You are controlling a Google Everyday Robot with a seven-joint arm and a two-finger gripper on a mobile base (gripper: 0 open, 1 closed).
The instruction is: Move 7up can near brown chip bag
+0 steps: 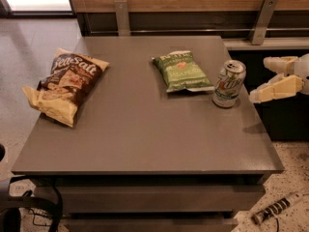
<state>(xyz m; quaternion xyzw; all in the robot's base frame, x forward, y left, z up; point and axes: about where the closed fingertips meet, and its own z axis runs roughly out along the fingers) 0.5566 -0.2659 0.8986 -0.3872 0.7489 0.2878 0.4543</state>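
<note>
The 7up can [229, 83] stands upright near the right edge of the grey table [145, 134], just right of a green chip bag [182, 71]. The brown chip bag [65, 84] lies at the table's left side, far from the can. My gripper [258, 79] hovers at the right, just off the table edge, a short gap to the right of the can. Its two cream fingers [275, 88] are spread apart and hold nothing.
A wooden wall with two metal brackets [263, 18] runs behind the table. A dark cabinet [285, 115] stands under my gripper at the right. Cables [29, 209] lie on the floor at the lower left, and a small tool [275, 209] at the lower right.
</note>
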